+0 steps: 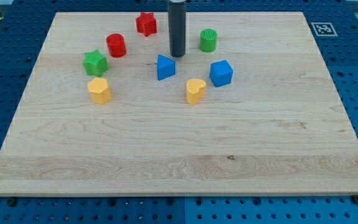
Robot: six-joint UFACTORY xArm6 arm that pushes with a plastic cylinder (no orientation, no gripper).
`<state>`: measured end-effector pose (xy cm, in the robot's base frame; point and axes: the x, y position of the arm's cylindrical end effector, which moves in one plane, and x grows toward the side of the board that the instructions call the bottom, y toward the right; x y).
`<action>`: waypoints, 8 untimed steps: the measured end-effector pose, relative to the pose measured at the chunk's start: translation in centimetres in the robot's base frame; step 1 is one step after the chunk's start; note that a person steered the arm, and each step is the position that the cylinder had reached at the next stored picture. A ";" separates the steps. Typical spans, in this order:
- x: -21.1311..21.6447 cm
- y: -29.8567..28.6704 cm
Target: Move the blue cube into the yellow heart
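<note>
The blue cube (221, 73) sits on the wooden board right of centre. The yellow heart (196, 91) lies just to its lower left, with a small gap between them. My tip (177, 55) is the lower end of the dark rod, above and to the left of both. It stands just above a blue triangular block (165, 67) and well left of the cube, touching no block.
A green cylinder (208, 40) is to the tip's right. A red star (146, 23), a red cylinder (115, 45), a green star (95, 63) and a yellow hexagonal block (99, 90) lie to the left. The board's right edge (337, 93) borders a blue pegboard.
</note>
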<state>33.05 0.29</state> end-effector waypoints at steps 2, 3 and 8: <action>0.5 11.3; 2.6 13.9; 5.4 3.1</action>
<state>38.42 3.43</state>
